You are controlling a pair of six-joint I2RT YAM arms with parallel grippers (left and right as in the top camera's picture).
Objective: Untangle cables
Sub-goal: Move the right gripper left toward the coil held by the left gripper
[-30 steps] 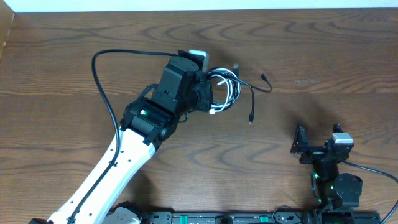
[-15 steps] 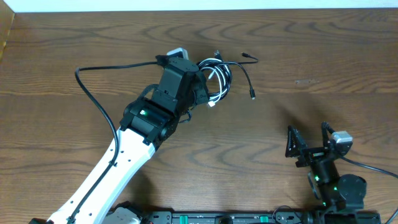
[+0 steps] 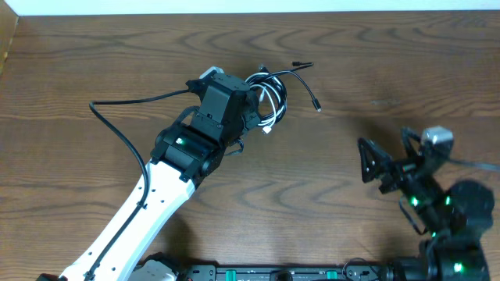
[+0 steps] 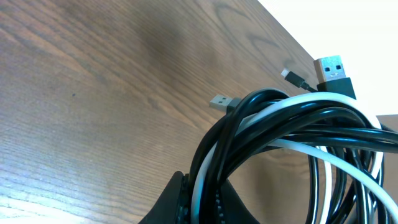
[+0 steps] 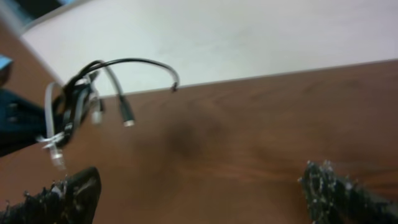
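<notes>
The cables (image 3: pixel 271 95), one black and one white, form a tangled coil at the far middle of the table, with loose black plug ends trailing to the right. My left gripper (image 3: pixel 251 108) is shut on the coil's near-left side. In the left wrist view the strands (image 4: pixel 292 127) curve up from between the fingertips (image 4: pixel 174 202), and USB plugs stick out at the top. My right gripper (image 3: pixel 388 164) stands open near the right front, well apart from the coil. The right wrist view shows its gripper (image 5: pixel 202 193) spread over bare wood, with the coil (image 5: pixel 73 99) far off to the left.
A thick black arm cable (image 3: pixel 125 117) loops over the table left of the left arm. The table's far edge meets a white surface (image 3: pixel 351 6). Bare wood (image 3: pixel 351 117) lies between the coil and the right gripper.
The left gripper has shifted the coil only slightly to the left. The right arm has risen and swung, its open fingers now pointing left.
</notes>
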